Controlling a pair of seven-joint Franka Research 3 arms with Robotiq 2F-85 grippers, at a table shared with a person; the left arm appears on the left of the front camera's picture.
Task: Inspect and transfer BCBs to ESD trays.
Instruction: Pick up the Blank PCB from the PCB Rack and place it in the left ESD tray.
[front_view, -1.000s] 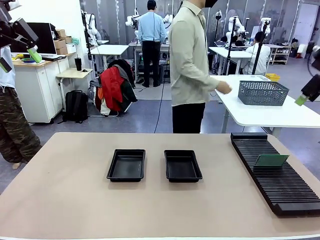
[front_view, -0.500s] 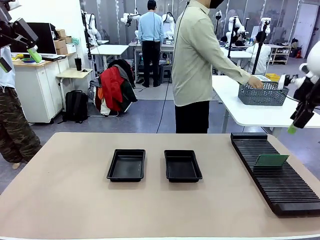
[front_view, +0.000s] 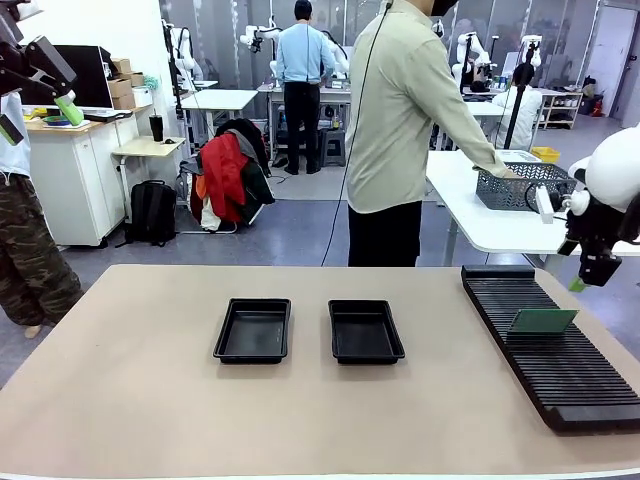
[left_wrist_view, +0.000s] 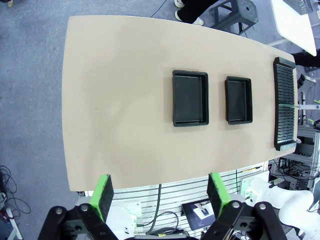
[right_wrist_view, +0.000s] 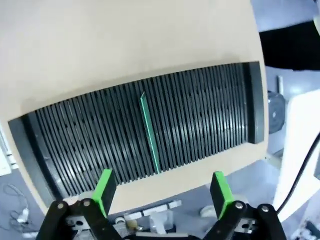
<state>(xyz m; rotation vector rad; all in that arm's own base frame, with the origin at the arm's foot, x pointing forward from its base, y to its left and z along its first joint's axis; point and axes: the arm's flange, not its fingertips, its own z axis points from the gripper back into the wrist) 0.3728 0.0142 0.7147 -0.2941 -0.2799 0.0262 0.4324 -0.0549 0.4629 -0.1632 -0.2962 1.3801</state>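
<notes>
Two black ESD trays, the left one (front_view: 252, 330) and the right one (front_view: 366, 331), lie side by side mid-table and hold nothing; from high above they appear as tray (left_wrist_view: 190, 97) and tray (left_wrist_view: 238, 93). One green BCB (front_view: 543, 320) stands on edge in a slot of the long black rack (front_view: 560, 370). My right gripper (front_view: 585, 278) hangs open off the rack's right long side, and its wrist view looks down on the BCB (right_wrist_view: 150, 132) past its gripper (right_wrist_view: 162, 187). My left gripper (front_view: 40, 115) is raised at the far left, open, with nothing between its fingers (left_wrist_view: 104, 194).
A person stands beyond the far edge, reaching a hand into a grey mesh basket (front_view: 520, 186) on a white side table (front_view: 520, 230). The rack (left_wrist_view: 285, 107) runs along the table's right edge. Bare tabletop (front_view: 140, 390) spreads left of and in front of the trays.
My right arm has swung in from the right edge and come lower, off the rack's right long side. The person has leaned farther toward the basket. The left arm has not moved.
</notes>
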